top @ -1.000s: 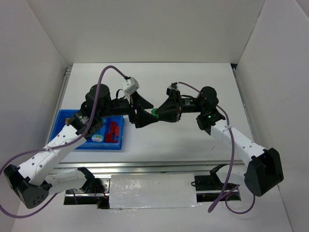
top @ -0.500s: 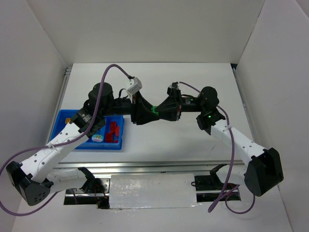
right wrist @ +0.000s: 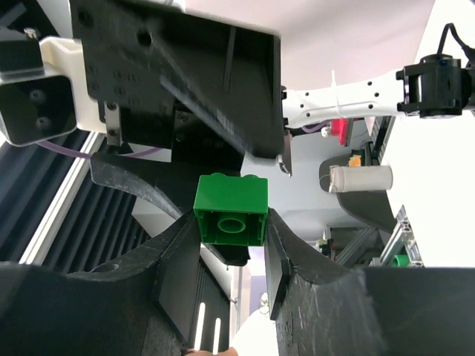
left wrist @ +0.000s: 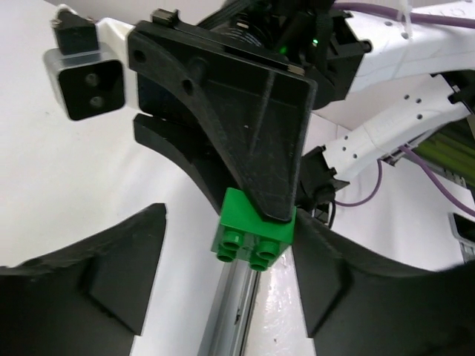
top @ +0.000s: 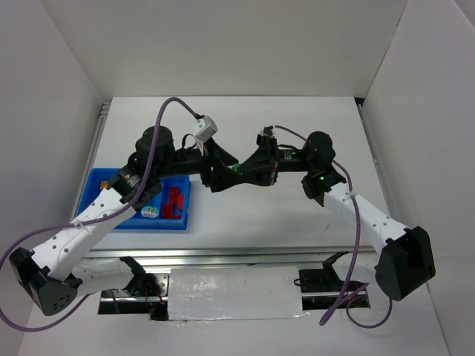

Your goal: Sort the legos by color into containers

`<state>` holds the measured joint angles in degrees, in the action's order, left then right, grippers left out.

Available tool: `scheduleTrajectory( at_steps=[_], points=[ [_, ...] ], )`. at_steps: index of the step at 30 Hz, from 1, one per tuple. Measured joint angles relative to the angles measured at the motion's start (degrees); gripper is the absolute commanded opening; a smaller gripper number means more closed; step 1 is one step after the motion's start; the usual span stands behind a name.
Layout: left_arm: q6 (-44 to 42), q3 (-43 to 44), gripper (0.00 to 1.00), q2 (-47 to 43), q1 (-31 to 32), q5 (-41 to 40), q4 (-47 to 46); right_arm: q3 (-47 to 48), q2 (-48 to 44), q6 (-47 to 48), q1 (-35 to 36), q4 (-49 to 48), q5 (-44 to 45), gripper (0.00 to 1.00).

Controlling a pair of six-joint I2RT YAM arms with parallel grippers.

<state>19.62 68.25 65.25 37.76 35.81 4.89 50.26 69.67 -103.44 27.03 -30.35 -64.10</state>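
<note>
My right gripper (top: 242,171) is shut on a green lego brick (top: 236,168), held in the air over the middle of the table. In the right wrist view the brick (right wrist: 230,208) sits clamped between the fingers of that gripper (right wrist: 230,231). My left gripper (top: 224,167) faces it nose to nose. In the left wrist view this gripper (left wrist: 228,248) is open, its fingers standing either side of the brick (left wrist: 252,231). The right one is close to the brick and the left one well apart. The blue tray (top: 95,182) lies at the left with red bricks (top: 174,201) and a pale multicoloured piece (top: 150,212).
White walls enclose the table on three sides. A metal rail (top: 237,256) runs along the near edge, with a foil-covered plate (top: 234,292) below it. Purple cables (top: 167,111) loop above both arms.
My left gripper has moved only slightly, and its open fingers now flank the green brick. The right arm has hardly moved.
</note>
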Motion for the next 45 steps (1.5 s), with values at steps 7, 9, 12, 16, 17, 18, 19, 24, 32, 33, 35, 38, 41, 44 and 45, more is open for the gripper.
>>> scheduleTrajectory(
  at_steps=[7, 9, 12, 16, 17, 18, 19, 24, 32, 33, 35, 38, 41, 44, 45],
  points=[
    [0.1, 0.1, 0.49, 0.0, 0.1, -0.6, 0.3, 0.0, 0.3, 0.7, 0.0, 0.0, 0.2, 0.00],
    [0.0, 0.3, 0.38, 0.0, 0.3, -0.1, 0.5, 0.0, 0.7, 0.3, -0.1, 0.0, 0.4, 0.00],
    [-1.3, 0.5, 0.00, 0.0, 0.3, 0.0, 1.0, 0.0, 1.0, -0.7, -0.1, 0.2, 0.2, 0.02],
    [-1.3, 1.1, 0.00, 0.2, 0.3, -0.4, 2.0, 0.0, 1.0, -0.7, -0.1, 0.0, 0.2, 0.94],
    [-1.2, 1.5, 0.00, 0.3, 0.3, -0.7, 2.6, 0.0, 1.0, -0.8, -0.1, -0.1, 0.2, 1.00],
    [-1.2, 1.8, 0.00, 0.4, 0.3, -1.6, 2.8, -0.1, 1.0, -0.3, -0.1, -0.2, 0.0, 1.00],
    [-1.3, 2.1, 0.00, 0.5, 0.2, -2.2, 2.9, -0.1, 1.0, -0.1, -0.1, -0.5, 0.0, 1.00],
    [-1.3, 2.3, 0.00, 0.5, -0.3, -7.6, 4.9, -0.3, 0.9, 2.1, -0.5, 0.0, -0.1, 1.00],
    [1.2, 1.4, 0.00, -2.0, -8.3, -28.2, 14.9, -1.6, -1.9, 16.3, -7.2, 15.9, 2.4, 1.00],
    [2.8, 1.4, 0.00, -1.8, -11.3, -32.3, 17.5, -1.0, -2.3, 20.5, -8.3, 21.4, 3.8, 1.00],
    [7.0, 1.6, 0.00, -0.6, -18.4, -42.5, 24.5, 1.4, -2.7, 27.8, -9.5, 31.1, 6.7, 1.00],
    [11.5, 2.2, 0.00, 4.6, -30.6, -51.6, 32.5, 4.7, -2.7, 37.1, -9.6, 40.7, 9.6, 1.00],
    [14.8, 2.2, 0.00, 11.3, -39.3, -56.3, 38.6, 5.3, -2.9, 42.7, -9.6, 44.9, 10.9, 1.00],
    [16.7, 1.8, 0.00, 17.4, -41.7, -58.6, 41.5, 5.3, -2.9, 45.4, -9.6, 47.3, 11.5, 1.00],
    [16.9, 1.7, 0.00, 18.9, -41.7, -58.7, 42.2, 5.3, -2.9, 46.2, -9.6, 47.7, 11.5, 1.00]
  ],
)
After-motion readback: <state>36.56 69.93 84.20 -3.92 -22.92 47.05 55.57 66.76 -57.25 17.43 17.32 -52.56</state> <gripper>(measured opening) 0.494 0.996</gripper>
